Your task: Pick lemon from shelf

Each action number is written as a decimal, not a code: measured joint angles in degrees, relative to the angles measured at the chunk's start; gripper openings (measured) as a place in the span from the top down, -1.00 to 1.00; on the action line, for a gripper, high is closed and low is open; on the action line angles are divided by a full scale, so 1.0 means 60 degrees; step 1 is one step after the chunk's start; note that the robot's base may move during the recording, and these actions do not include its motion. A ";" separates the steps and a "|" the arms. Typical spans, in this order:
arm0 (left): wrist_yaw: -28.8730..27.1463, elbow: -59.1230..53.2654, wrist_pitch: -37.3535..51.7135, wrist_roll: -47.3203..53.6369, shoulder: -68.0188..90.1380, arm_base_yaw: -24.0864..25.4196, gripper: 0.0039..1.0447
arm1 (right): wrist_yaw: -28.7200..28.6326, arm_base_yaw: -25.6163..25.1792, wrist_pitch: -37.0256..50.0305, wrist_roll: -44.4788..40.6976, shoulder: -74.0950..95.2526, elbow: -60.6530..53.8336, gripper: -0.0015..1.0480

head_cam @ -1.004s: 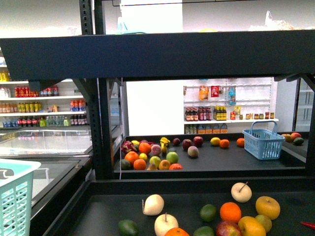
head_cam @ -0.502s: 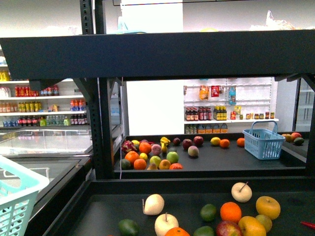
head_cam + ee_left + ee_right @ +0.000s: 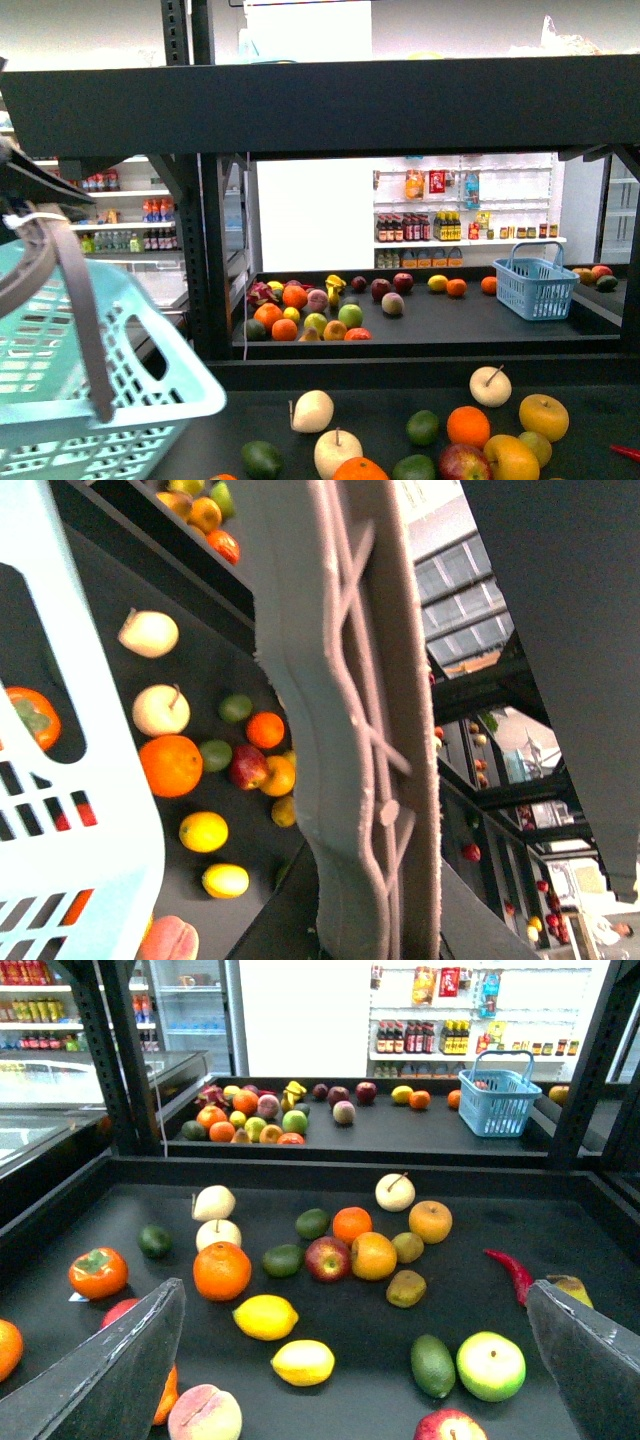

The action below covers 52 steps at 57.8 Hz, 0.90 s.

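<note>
The lemon (image 3: 303, 1362) is a pale bright-yellow oval lying on the black shelf's near deck (image 3: 560, 1230), next to a rounder deeper-yellow citrus (image 3: 265, 1316). My right gripper (image 3: 355, 1290) hangs open above the deck, its fingers (image 3: 110, 1370) wide apart, with the lemon low between them and nothing held. In the left wrist view the lemon (image 3: 226, 880) shows past the basket. My left gripper (image 3: 375, 920) is shut on the grey handle (image 3: 350, 730) of a light teal basket (image 3: 100, 380), raised at the shelf's (image 3: 320, 110) left end. The front view hides the lemon.
Loose fruit lies around the lemon: a peach (image 3: 205, 1415), an orange (image 3: 222, 1270), an avocado (image 3: 432, 1365), a green apple (image 3: 490, 1365), a red chili (image 3: 510, 1270). A blue basket (image 3: 537, 283) and more fruit sit on the far deck. Black uprights (image 3: 210, 260) flank the opening.
In the front view the teal basket has risen and swung in to the right, filling the lower left; its grey handle and the left arm now show. The fruit has not moved.
</note>
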 joint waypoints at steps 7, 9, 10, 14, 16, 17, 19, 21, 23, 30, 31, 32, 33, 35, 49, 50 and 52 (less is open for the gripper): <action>-0.0124 0.0004 0.0299 -0.0208 0.0164 -0.0863 0.83 | 0.0000 0.0000 0.0000 0.0000 0.0000 0.0000 -0.95; -0.0208 0.0004 0.0372 -0.0219 0.0230 -0.1104 0.83 | 0.0004 0.0000 0.0000 0.0000 0.0000 0.0000 -0.95; -0.0248 0.0007 0.0415 -0.0229 0.0270 -0.1260 0.83 | 0.0000 0.0000 0.0000 0.0000 0.0000 0.0000 -0.95; -0.0401 0.0007 0.0514 -0.0251 0.0393 -0.1708 0.83 | 0.0000 0.0000 0.0000 0.0000 0.0000 0.0000 -0.95; -0.0455 0.0011 0.0601 -0.0281 0.0470 -0.1982 0.83 | 0.0000 0.0000 0.0000 0.0000 0.0000 0.0000 -0.95; -0.0474 0.0011 0.0630 -0.0291 0.0488 -0.2044 0.83 | 0.0000 0.0000 0.0000 0.0000 0.0000 0.0000 -0.95; -0.0492 0.0011 0.0714 -0.0324 0.0561 -0.2229 0.83 | 0.0000 0.0000 0.0000 0.0000 0.0000 0.0000 -0.95; -0.0517 0.0025 0.0841 -0.0375 0.0652 -0.2455 0.83 | 0.0000 0.0000 0.0000 0.0000 0.0000 0.0000 -0.95; -0.0535 0.0047 0.1053 -0.0423 0.0787 -0.2728 0.83 | 0.0000 0.0000 0.0000 0.0000 0.0000 0.0000 -0.95; -0.0503 0.0171 0.1450 -0.0433 0.1093 -0.3366 0.83 | 0.0000 0.0000 0.0000 0.0000 0.0000 0.0000 -0.95; -0.0474 0.0186 0.1504 -0.0423 0.1133 -0.3468 0.83 | 0.0000 0.0000 0.0000 0.0000 0.0000 0.0000 -0.95; -0.0466 0.0193 0.1534 -0.0415 0.1162 -0.3515 0.83 | 0.0000 0.0000 0.0000 0.0000 0.0000 0.0000 -0.95; -0.0437 0.0200 0.1585 -0.0408 0.1195 -0.3610 0.83 | 0.0004 0.0000 0.0000 0.0000 0.0000 0.0000 -0.95; -0.0361 0.0211 0.1650 -0.0393 0.1242 -0.3738 0.83 | 0.0004 0.0000 0.0000 0.0000 0.0000 0.0000 -0.95; 0.0029 0.0317 0.1807 -0.0266 0.1464 -0.4342 0.83 | 0.0004 0.0000 0.0000 0.0000 0.0000 0.0000 -0.95; 0.0025 0.0335 0.1810 -0.0255 0.1486 -0.4360 0.83 | 0.0000 0.0000 0.0000 0.0000 0.0000 0.0000 -0.95; 0.0022 0.0353 0.1810 -0.0229 0.1523 -0.4393 0.83 | 0.0000 0.0000 0.0000 0.0000 0.0000 0.0000 -0.95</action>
